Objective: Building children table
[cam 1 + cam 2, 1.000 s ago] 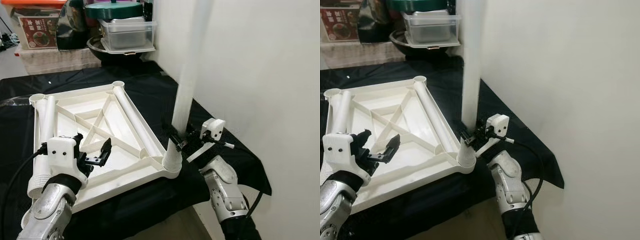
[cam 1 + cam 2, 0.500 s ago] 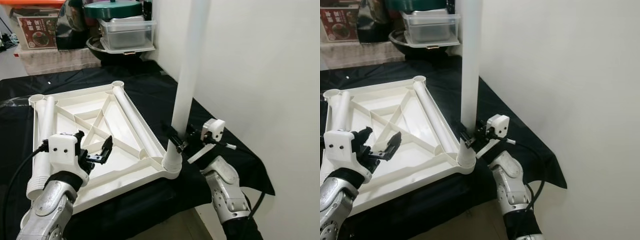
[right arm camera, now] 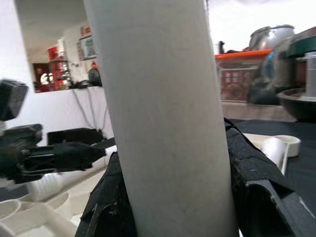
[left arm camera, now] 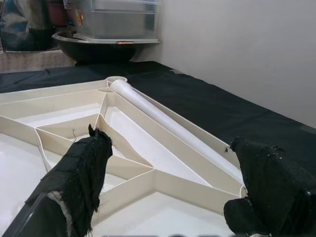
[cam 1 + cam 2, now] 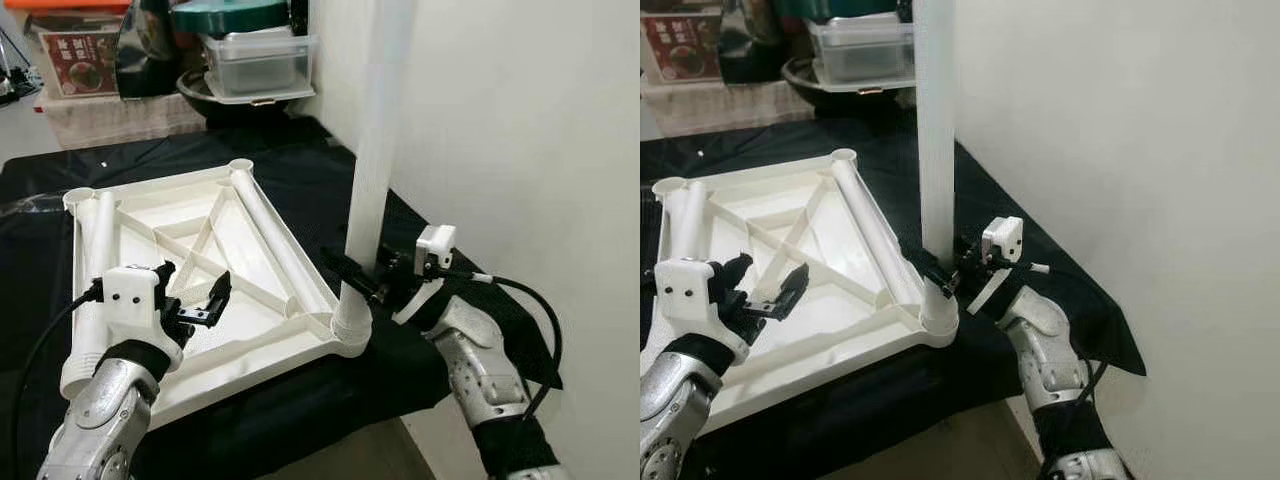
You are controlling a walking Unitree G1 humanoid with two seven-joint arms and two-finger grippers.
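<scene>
The white table top [image 5: 240, 345] lies upside down on a black cloth. One white leg [image 5: 375, 150] stands upright in the near right corner socket [image 5: 350, 328]. My right gripper [image 5: 352, 275] is shut on this leg just above the socket, and its black fingers [image 3: 252, 168] press both sides of the leg [image 3: 168, 113]. Two more legs lie inside the frame, one along the left edge [image 5: 95, 270] and one along the right edge [image 5: 275, 240]. My left gripper [image 5: 195, 278] hovers open over the near left ribs, with nothing between its fingers [image 4: 84, 168].
A white wall [image 5: 520, 150] stands close on the right, just behind the upright leg. At the back sit a black bowl [image 5: 215, 98], a clear lidded container [image 5: 255, 60] and a red box [image 5: 85, 60]. The black cloth [image 5: 300, 170] drops off at the near edge.
My right forearm has swung out to the right while the gripper keeps hold of the upright leg, which stands a little straighter in the socket. The left gripper has barely moved.
</scene>
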